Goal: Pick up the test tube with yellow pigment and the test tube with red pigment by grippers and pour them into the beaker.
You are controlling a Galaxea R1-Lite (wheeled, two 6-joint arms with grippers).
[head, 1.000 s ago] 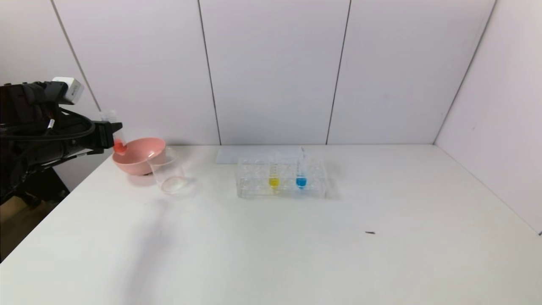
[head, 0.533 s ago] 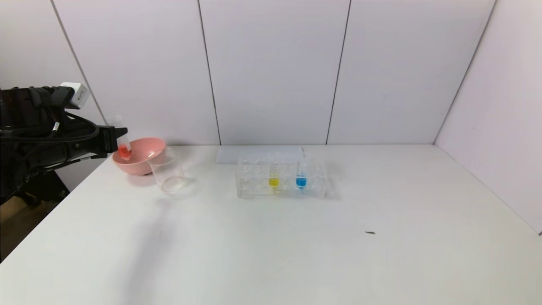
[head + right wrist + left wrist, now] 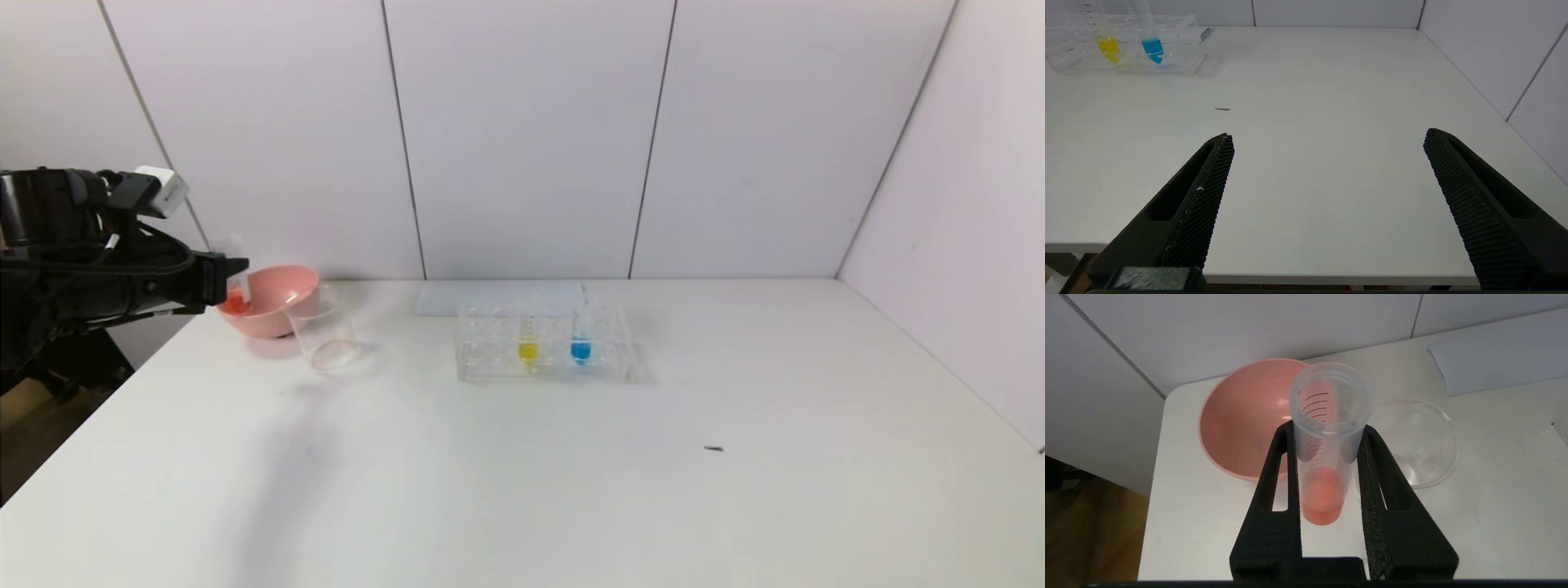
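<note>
My left gripper (image 3: 237,272) is shut on the test tube with red pigment (image 3: 236,300), held roughly upright above the table's far-left corner. It hangs by the pink bowl's left rim, left of the beaker (image 3: 323,331). In the left wrist view the tube (image 3: 1323,465) sits between both black fingers (image 3: 1274,486), mouth open, red liquid in its tip, and the beaker (image 3: 1421,437) stands empty beside it. The test tube with yellow pigment (image 3: 528,340) (image 3: 1107,41) stands in the clear rack. My right gripper (image 3: 1327,134) is open over the table's near edge, holding nothing.
A pink bowl (image 3: 277,304) (image 3: 1237,416) stands just behind the beaker. The clear rack (image 3: 490,351) (image 3: 1180,65) also holds a blue-tipped tube (image 3: 580,343) (image 3: 1152,45). A flat white sheet (image 3: 490,296) lies behind the rack. A small dark speck (image 3: 713,448) lies on the table.
My left gripper has carried the red tube a little to the right and lower, toward the bowl and beaker. Nothing else has moved.
</note>
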